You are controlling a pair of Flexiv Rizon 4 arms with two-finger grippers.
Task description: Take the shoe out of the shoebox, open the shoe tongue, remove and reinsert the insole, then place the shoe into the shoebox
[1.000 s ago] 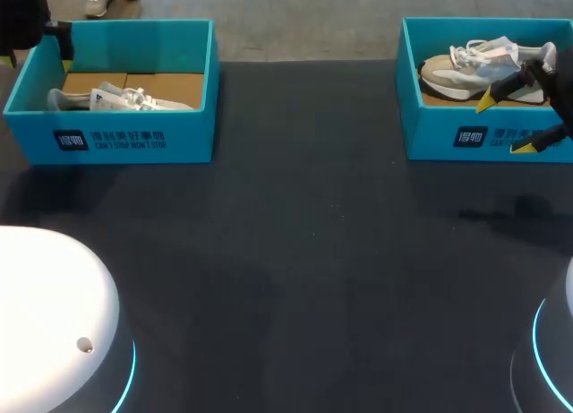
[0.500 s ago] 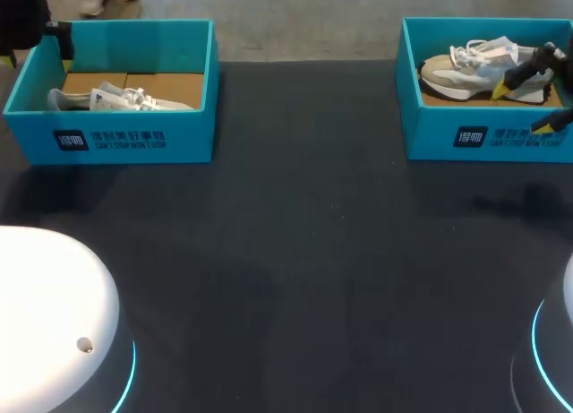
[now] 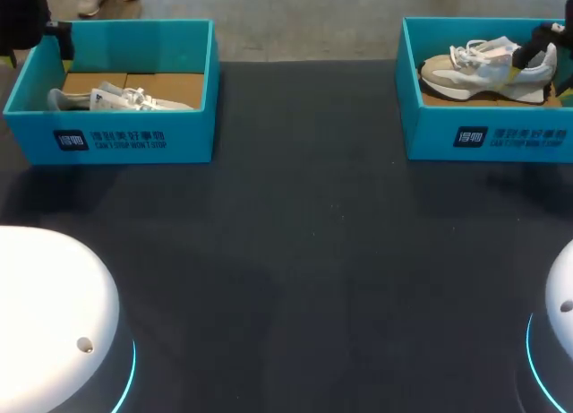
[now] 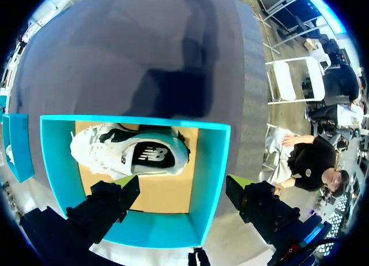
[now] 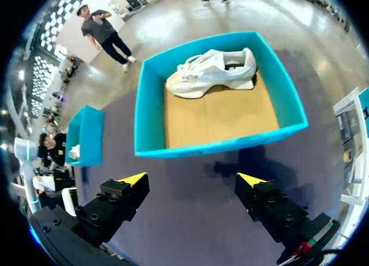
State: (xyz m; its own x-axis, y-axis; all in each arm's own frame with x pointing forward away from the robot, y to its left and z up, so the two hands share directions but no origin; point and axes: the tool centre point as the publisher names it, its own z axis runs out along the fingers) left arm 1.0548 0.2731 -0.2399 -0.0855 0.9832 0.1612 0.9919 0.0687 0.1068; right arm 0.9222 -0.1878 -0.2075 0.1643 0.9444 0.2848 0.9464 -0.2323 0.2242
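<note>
Two blue shoeboxes stand at the table's far side. The left shoebox (image 3: 125, 140) (image 4: 210, 162) holds a white shoe (image 3: 121, 98) (image 4: 130, 153) with a dark inside. My left gripper (image 4: 180, 188) hangs open above this box, fingers apart over its left side wall, touching nothing. In the right shoebox (image 3: 488, 135) (image 5: 225, 145) lies a beige and white shoe (image 3: 483, 68) (image 5: 213, 72) with white laces. My right gripper (image 5: 192, 180) is open and empty, short of the box's near wall in the right wrist view. In the head view one of its fingers (image 3: 528, 53) shows over the shoe's heel end.
The dark table (image 3: 304, 252) stretches between and in front of the boxes. Brown cardboard floors show beside each shoe. White robot bases (image 3: 54, 314) sit at the near corners.
My right gripper has moved away from the right box's front wall, farther out and to the right, over the shoe's heel. The left arm and both shoes have not moved.
</note>
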